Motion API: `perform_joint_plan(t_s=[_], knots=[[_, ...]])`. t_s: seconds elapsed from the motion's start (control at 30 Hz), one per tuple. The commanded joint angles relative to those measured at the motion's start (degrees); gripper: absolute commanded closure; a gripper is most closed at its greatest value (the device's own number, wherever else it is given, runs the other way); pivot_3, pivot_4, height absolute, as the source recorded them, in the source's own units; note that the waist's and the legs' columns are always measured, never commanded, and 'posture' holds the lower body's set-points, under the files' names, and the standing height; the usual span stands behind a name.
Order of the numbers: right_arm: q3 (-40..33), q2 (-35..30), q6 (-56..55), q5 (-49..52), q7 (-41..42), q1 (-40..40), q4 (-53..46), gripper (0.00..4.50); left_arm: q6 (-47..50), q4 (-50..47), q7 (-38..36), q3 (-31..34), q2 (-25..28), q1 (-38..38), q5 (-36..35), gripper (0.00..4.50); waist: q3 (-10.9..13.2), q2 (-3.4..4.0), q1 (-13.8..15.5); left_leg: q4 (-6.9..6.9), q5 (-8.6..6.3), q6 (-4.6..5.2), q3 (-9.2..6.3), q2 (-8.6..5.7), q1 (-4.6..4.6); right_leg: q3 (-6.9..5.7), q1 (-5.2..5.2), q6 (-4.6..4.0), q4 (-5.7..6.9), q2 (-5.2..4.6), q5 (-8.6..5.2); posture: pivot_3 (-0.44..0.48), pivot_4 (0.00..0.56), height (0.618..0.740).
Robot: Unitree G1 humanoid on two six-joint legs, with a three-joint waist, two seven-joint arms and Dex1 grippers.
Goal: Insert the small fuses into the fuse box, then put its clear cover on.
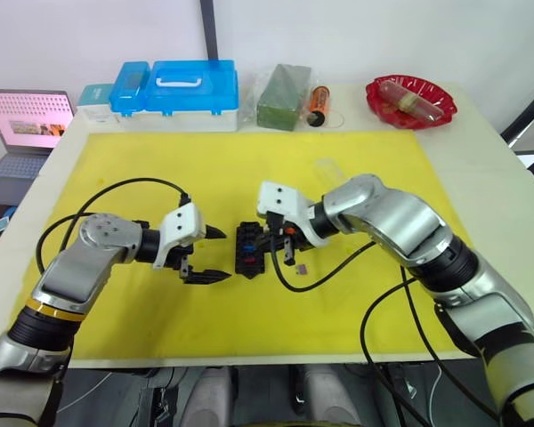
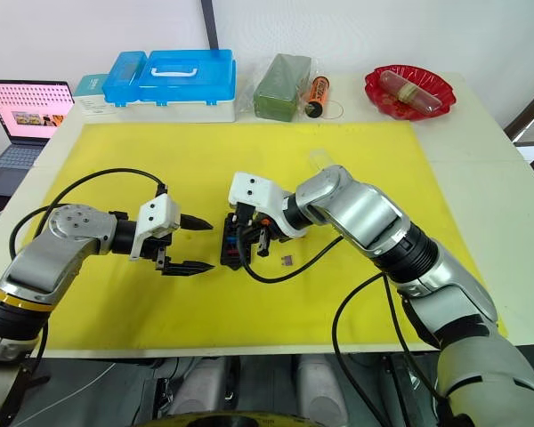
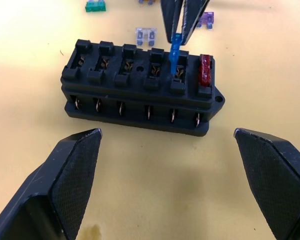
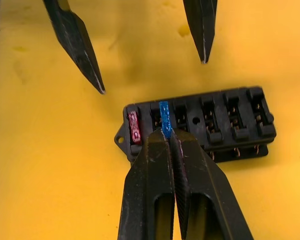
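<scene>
While the left gripper (image 3: 165, 175) waits wide open beside the fuse box (image 3: 140, 95), the right gripper (image 4: 168, 137) pinches a blue fuse (image 4: 164, 117) over the slot next to the seated red fuse (image 4: 134, 126); pressing straight down likely follows.

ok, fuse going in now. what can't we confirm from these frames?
- Blue fuse seating depth: in both wrist views the right tool covers its upper part, so contact with the slot is unclear.
- Fuse box in the eye views: the right tool hides part of it.
- Clear cover: faint shape on the mat, outline uncertain.
- Loose fuses: the green fuse and purple fuse are cut off or partly hidden at the left wrist view's edge.
</scene>
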Motion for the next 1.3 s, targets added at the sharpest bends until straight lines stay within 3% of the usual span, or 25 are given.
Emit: perform_joint_plan(t_s=[0.03, 1.3], knots=[[-0.86, 0.04, -1.34, -0.69, 0.24, -0.21, -0.48, 4.50, -0.96, -1.13, 0.09, 1.09, -0.04, -0.28, -0.04, 0.04, 0.00, 0.00, 0.00, 0.00, 0.00, 0.00, 0.00, 0.00, 0.00, 0.00, 0.00, 0.00, 0.00, 0.00, 0.00, 0.000, 0.150, 0.740], [0.25, 0.09, -3.37, -2.41, 1.64, 0.90, -0.97, 4.50, -1.27, -0.91, 0.80, 1.04, -0.52, -0.61, 0.28, 0.04, 0.00, 0.00, 0.00, 0.01, 0.00, 0.00, 0.00, 0.00, 0.00, 0.00, 0.00, 0.00, 0.02, 0.00, 0.00, 0.000, 0.150, 0.740]])
